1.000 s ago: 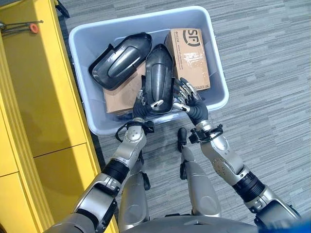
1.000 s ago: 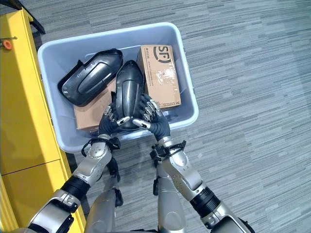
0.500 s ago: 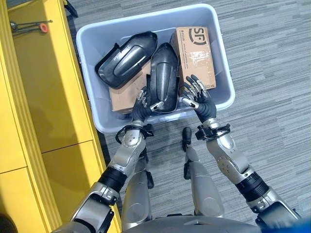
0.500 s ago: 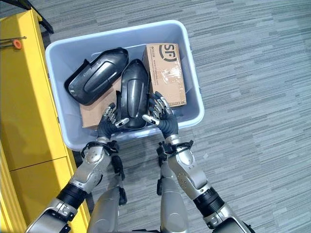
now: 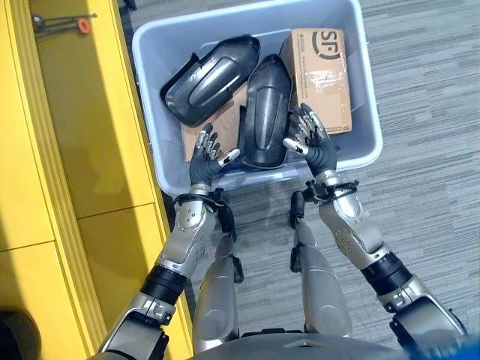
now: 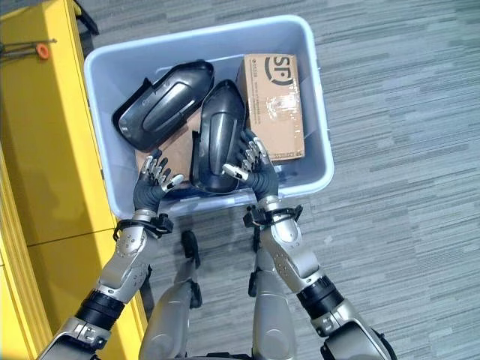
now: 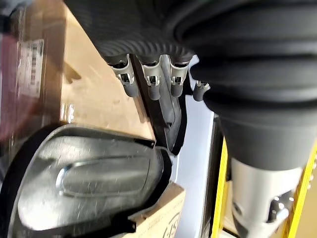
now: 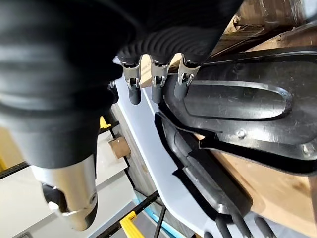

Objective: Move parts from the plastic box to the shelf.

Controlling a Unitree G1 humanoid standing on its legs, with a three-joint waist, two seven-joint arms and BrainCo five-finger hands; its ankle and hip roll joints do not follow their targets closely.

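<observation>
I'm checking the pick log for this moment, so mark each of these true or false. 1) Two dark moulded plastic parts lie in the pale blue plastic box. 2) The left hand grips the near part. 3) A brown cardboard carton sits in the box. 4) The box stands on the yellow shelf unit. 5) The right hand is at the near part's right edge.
1) True: one dark moulded part lies farther in, another dark part lies nearer, both in the pale blue plastic box.
2) False: the left hand is apart from it, fingers spread.
3) True: the brown cardboard carton.
4) False: the box stands on the grey floor beside the yellow shelf unit.
5) True: the right hand is there.
</observation>
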